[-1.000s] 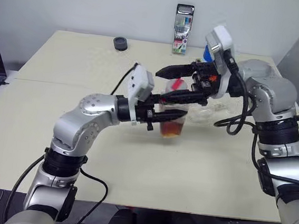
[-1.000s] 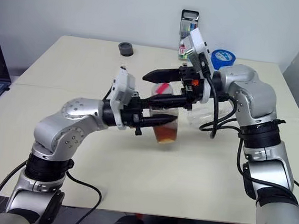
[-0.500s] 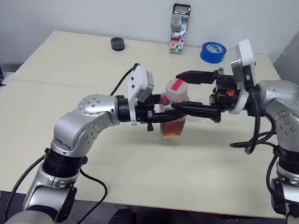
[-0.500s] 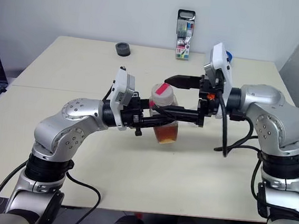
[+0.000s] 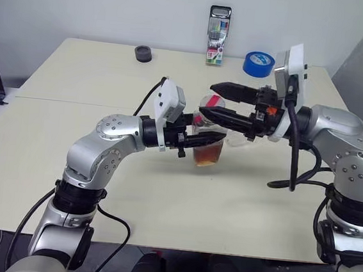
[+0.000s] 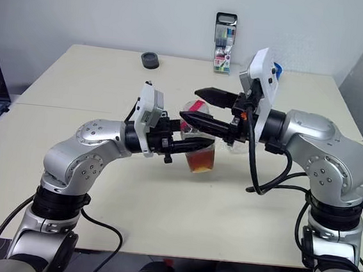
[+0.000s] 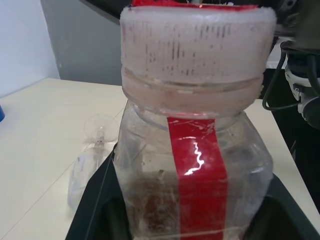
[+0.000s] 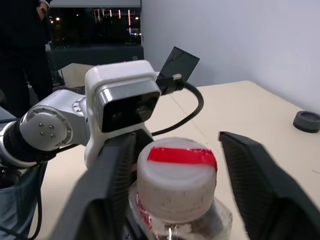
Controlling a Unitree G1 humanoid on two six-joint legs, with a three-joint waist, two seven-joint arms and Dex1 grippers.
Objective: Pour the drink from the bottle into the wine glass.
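Head views: the bottle (image 5: 209,133) is held above the table (image 5: 77,87), grasped at its body by the clenched left gripper (image 5: 215,138), with the reddish-brown drink (image 5: 208,154) settled in the lower part. The right gripper (image 5: 205,98) is presented level from the opposite side, its fingers (image 5: 231,89) spread one above and one below the cap (image 5: 211,103); no contact with the cap is confirmed. The wine glass (image 5: 244,134) appears to lie just behind the bottle and is largely hidden by the right arm.

Left wrist view: the bottle is seen upright and centred between the left fingers, with the cap seated on the neck. The wine glass (image 7: 92,150) is seen lying on its side on the table beyond.

Right wrist view: the cap (image 8: 176,172) is flanked by the two open right fingers (image 8: 260,175), with clearance on both sides.

Judgement: uncapping appears to be the step in hand. The right fingers should be centred on the cap's ribbed wall before closing. The bottle should be kept upright and firmly clamped while the cap is twisted, so that no drink is spilled. The glass would need to be stood upright before pouring.
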